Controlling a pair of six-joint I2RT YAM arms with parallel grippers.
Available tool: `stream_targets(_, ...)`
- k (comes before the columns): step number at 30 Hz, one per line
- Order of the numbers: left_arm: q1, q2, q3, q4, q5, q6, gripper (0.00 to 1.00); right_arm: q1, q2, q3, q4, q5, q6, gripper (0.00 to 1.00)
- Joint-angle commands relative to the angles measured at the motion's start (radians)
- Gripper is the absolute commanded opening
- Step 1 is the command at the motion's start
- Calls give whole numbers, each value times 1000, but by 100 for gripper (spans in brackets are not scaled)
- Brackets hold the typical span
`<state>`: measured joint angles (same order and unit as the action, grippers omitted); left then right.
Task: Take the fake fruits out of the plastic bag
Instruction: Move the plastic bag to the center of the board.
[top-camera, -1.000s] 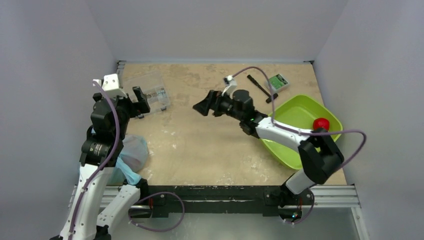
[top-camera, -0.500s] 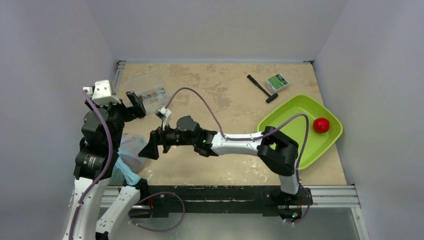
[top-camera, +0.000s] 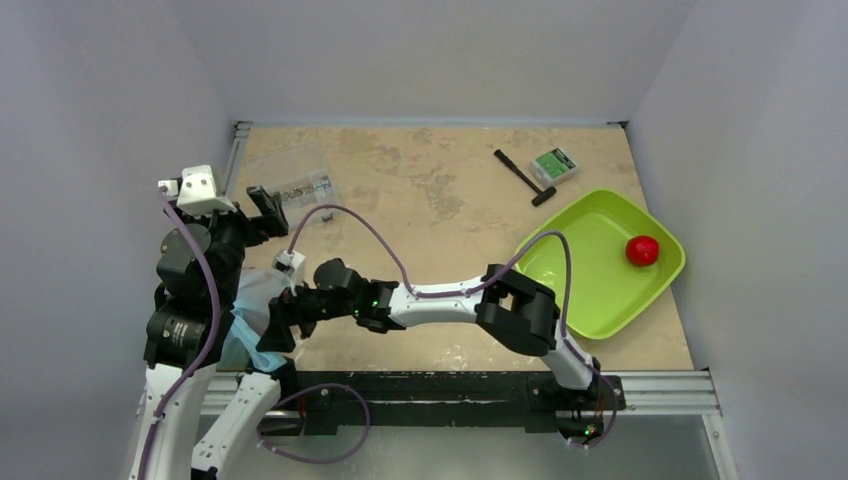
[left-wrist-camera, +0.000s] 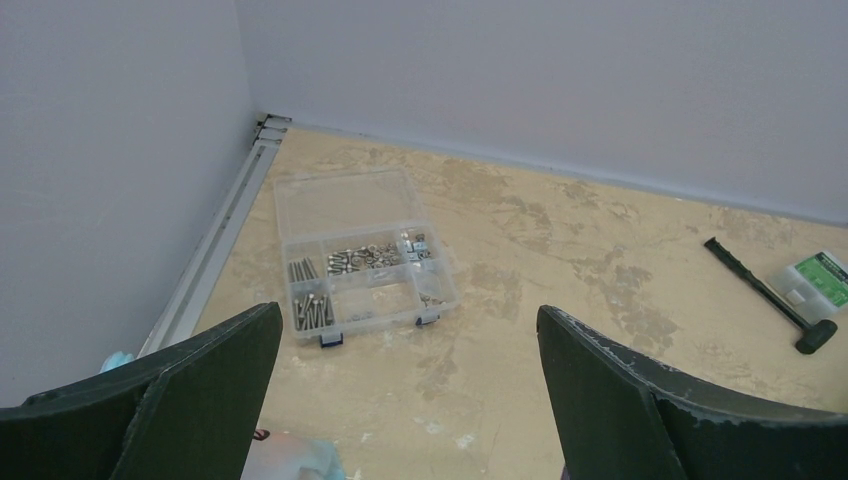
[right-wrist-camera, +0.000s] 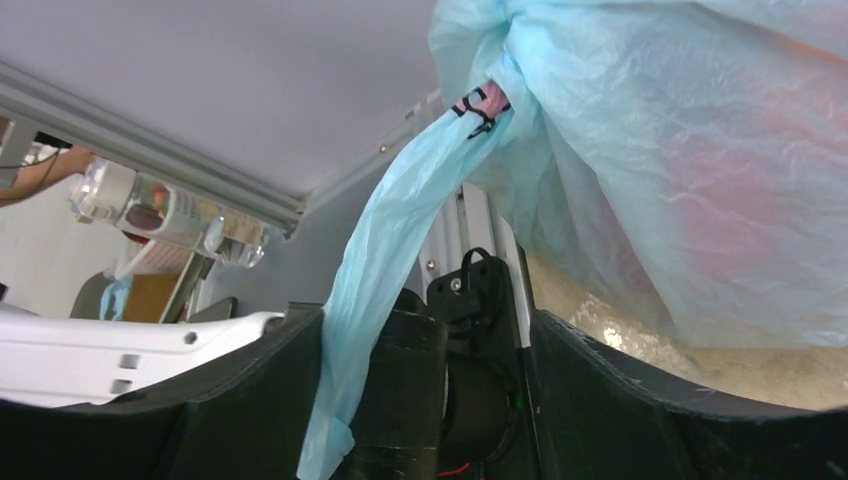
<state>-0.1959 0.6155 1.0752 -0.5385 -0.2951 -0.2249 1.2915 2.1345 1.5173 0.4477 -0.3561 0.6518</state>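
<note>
- The right gripper (top-camera: 272, 325) has swung from mid-table to the thin, translucent light-blue plastic bag (top-camera: 256, 298) at the near-left edge.
- The left gripper (top-camera: 266, 206) has drawn back slightly from the clear hard compartment box (top-camera: 300, 178).

The plastic bag (right-wrist-camera: 650, 150) is a pale, translucent blue, blushing pinkish-red where something shows through, and it carries a small dark print (right-wrist-camera: 478, 103). The tray (top-camera: 590, 290) is lime green and the round fake fruit (top-camera: 642, 249) is red. The table (top-camera: 420, 200) is mottled beige, and the small box (top-camera: 554, 164) is green and white.
</note>
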Motion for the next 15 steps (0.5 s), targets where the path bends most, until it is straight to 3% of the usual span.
stream_targets(1, 13, 1, -3, 48, 1, -9, 100, 6, -3, 55, 10, -27, 2, 67)
stream_targets(4, 21, 6, -3, 50, 18, -16, 100, 6, -2, 47, 32, -51, 14, 53)
stream_targets(15, 66, 36, -2, 53, 107, -44, 98, 6, -5, 28, 92, -128, 19, 60)
